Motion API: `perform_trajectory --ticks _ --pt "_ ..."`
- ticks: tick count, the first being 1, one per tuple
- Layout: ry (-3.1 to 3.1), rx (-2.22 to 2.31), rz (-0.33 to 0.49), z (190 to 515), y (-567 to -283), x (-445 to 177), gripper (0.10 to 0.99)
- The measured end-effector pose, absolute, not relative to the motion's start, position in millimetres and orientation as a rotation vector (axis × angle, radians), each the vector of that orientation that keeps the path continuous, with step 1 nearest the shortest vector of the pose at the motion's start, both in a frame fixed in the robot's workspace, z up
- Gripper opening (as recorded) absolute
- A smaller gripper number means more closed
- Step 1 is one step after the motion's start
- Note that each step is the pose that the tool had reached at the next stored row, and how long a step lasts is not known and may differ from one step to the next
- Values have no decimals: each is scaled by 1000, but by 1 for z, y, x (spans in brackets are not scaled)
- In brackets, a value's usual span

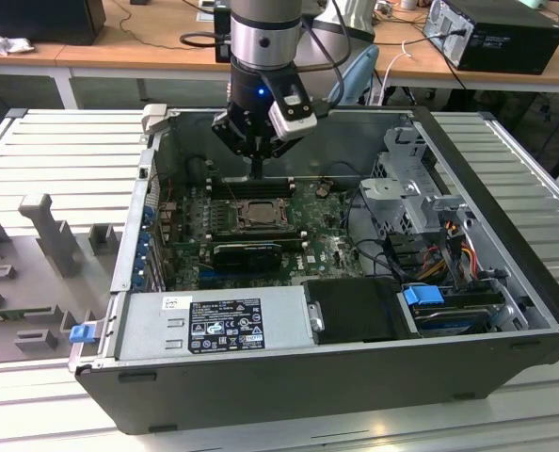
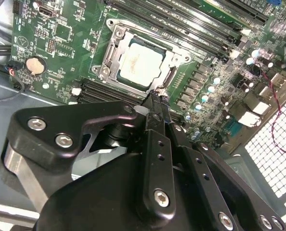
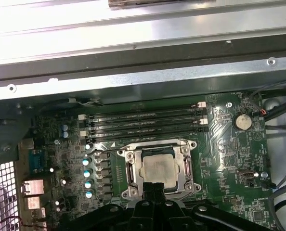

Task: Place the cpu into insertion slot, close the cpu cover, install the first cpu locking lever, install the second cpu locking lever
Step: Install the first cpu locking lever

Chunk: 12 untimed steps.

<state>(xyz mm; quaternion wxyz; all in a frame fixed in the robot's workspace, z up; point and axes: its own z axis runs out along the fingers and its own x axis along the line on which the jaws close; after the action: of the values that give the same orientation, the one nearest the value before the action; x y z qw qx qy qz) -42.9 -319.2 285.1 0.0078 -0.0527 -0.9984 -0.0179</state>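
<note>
The cpu (image 3: 158, 168) lies flat in the insertion slot (image 1: 258, 216) on the green motherboard, its pale metal top showing (image 2: 140, 62). The cpu cover (image 3: 133, 166) lies down around it as a silver frame (image 2: 115, 48). My gripper (image 1: 258, 171) hangs inside the open computer case, just above the slot's edge nearest the memory slots. Its two black fingers (image 2: 157, 103) are pressed together with nothing between them. In the first wrist view the gripper (image 3: 153, 185) overlaps the near rim of the cover.
Long black memory slots (image 3: 143, 122) run beside the socket. A coin battery (image 3: 242, 121) sits on the board. A black card (image 1: 247, 252), the power supply (image 1: 214, 325), a drive cage (image 1: 411, 198) and loose cables (image 1: 449, 254) crowd the case.
</note>
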Motion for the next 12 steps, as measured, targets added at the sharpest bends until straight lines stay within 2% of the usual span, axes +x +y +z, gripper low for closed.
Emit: perform_trajectory --ticks 12 --pt "-3124 -62 -55 285 -319 -43 106"
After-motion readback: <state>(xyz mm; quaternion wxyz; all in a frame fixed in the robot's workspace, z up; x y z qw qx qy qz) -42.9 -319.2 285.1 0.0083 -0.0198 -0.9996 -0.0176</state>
